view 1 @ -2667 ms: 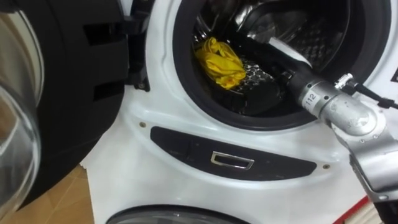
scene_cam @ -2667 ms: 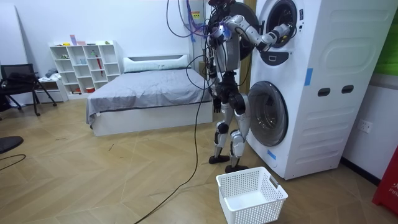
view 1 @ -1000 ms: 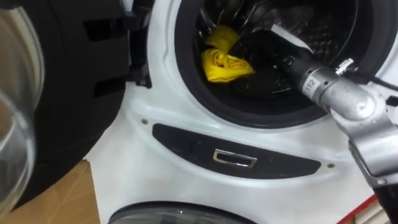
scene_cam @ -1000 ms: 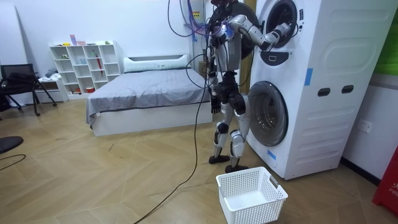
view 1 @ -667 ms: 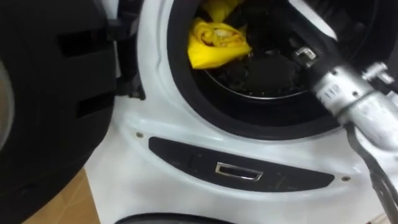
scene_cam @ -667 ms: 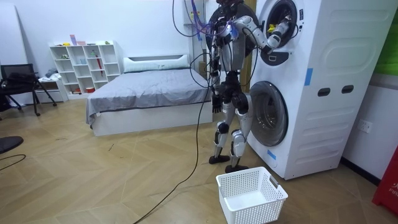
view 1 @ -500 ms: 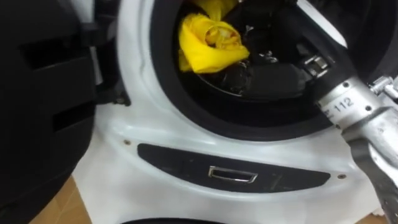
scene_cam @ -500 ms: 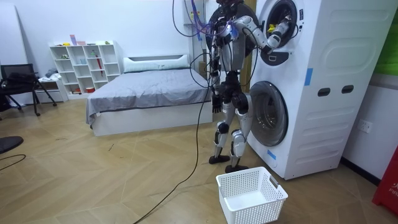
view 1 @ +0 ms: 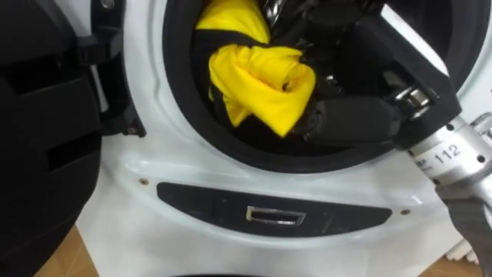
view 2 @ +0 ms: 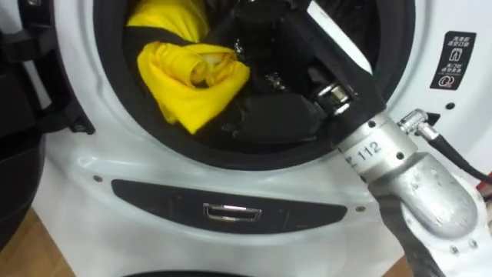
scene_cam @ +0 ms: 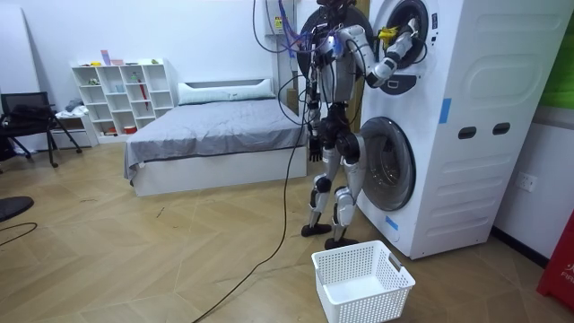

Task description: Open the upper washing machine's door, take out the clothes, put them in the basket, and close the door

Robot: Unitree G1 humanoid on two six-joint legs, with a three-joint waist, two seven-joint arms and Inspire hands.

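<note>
Left eye view, upper washing machine [view 1: 146, 173], front-loading, seen from close range.

- Door [view 1: 42, 131]: black, swung open, at 9 o'clock of the drum opening.
- Seal [view 1: 178, 92]: dark ring round the opening.
- Yellow cloth [view 1: 261, 85]: bunched in a loose roll at about 8 o'clock of the opening. Its lower fold hangs in front of the seal, and a second lobe rises toward 12 o'clock, back into the drum.
- Right hand [view 1: 350, 119]: black, inside the opening, at 3 o'clock of the cloth. Fingers are curled narrow into the roll's right edge, holding the yellow cloth. The silver wrist runs out toward 4 o'clock.
- Panel [view 1: 223, 206]: dark, oblong, at 6 o'clock of the opening, with a small metal pull at its middle.

Room view: robot stands upright, facing the stacked machines, right arm raised to the upper drum.

- Left hand [scene_cam: 315, 146]: hangs by the hip; open and empty.
- Basket [scene_cam: 368, 301]: white, on the floor at 6 o'clock of the robot, just beside its feet and in front of the lower machine [scene_cam: 421, 188].
- Bed [scene_cam: 215, 135]: well apart, at 9 o'clock.
</note>
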